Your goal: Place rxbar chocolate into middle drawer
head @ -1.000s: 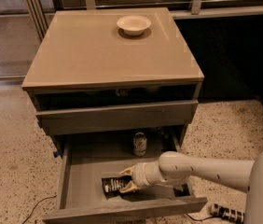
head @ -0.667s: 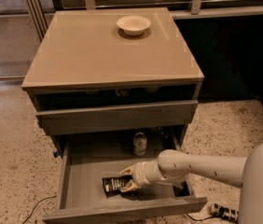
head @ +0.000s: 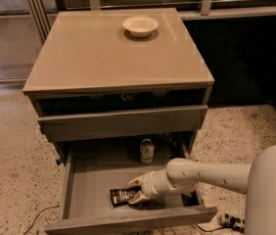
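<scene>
The middle drawer [head: 77,187] is pulled out at the bottom of the grey cabinet, showing its flat grey floor. The rxbar chocolate [head: 120,196], a black wrapper with white lettering, lies flat on that floor near the front. My gripper [head: 134,190] reaches in from the right and sits low inside the drawer. Its two pale fingers are spread, one on each side of the bar's right end. The bar rests on the floor and is not lifted.
A small metal can [head: 147,151] stands at the back of the drawer. A shorter grey drawer front [head: 123,122] above is closed. A white bowl [head: 140,26] sits on the cabinet top [head: 108,58]. A cable [head: 40,217] lies on the speckled floor at left.
The bar has slid slightly right on the drawer floor. My gripper stays at its right end, and the arm has barely shifted.
</scene>
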`<act>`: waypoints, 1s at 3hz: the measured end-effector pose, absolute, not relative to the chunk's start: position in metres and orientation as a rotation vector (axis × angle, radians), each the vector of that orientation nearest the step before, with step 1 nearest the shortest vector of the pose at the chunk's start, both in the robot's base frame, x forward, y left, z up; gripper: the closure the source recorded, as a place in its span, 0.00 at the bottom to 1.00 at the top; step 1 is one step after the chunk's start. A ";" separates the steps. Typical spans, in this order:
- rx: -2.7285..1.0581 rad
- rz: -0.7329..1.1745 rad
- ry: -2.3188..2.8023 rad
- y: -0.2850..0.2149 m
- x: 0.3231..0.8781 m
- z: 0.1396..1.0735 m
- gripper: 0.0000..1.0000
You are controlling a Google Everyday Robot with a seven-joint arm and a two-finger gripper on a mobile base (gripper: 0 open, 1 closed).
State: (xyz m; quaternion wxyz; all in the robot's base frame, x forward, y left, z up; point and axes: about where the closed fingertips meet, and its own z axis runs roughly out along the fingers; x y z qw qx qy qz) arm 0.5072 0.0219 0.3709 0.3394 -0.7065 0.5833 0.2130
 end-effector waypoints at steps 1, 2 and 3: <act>-1.839 0.556 1.522 0.021 0.507 0.370 1.00; -1.838 0.558 1.526 0.021 0.506 0.369 0.87; -1.837 0.559 1.530 0.020 0.506 0.368 0.63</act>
